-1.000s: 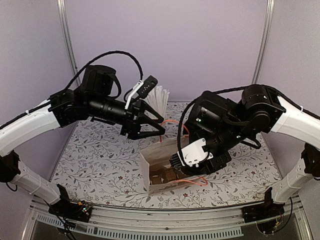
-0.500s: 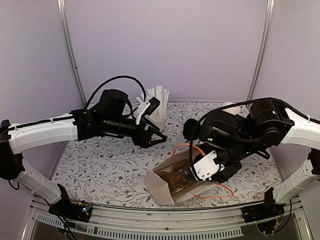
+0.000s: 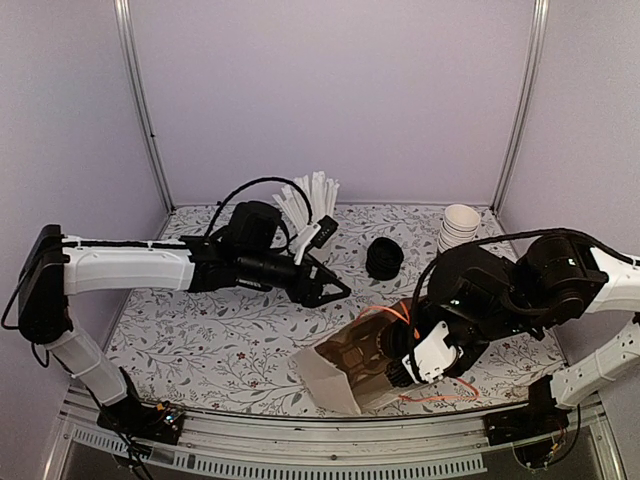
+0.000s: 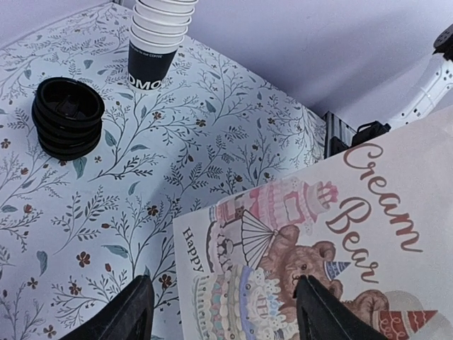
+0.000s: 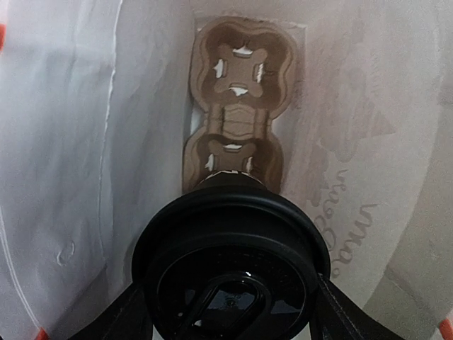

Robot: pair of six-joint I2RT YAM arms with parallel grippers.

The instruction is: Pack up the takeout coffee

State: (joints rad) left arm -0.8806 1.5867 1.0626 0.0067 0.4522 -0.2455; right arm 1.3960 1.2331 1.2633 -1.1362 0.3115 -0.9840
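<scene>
We find the paper bag [image 3: 325, 380] tipped over near the front edge of the table [image 3: 200, 330], right of centre, its mouth toward the right. Inside, the cup carrier [image 5: 241, 92] lies at the bag's bottom, and the takeout coffee [image 5: 230, 262] is nearer the mouth. Behind the bag stands the stack of lids [image 3: 384, 258]. The stack of cups [image 3: 460, 228] is at the back right corner, and the cup of straws [image 3: 318, 195] at the back edge, left of the lids.
</scene>
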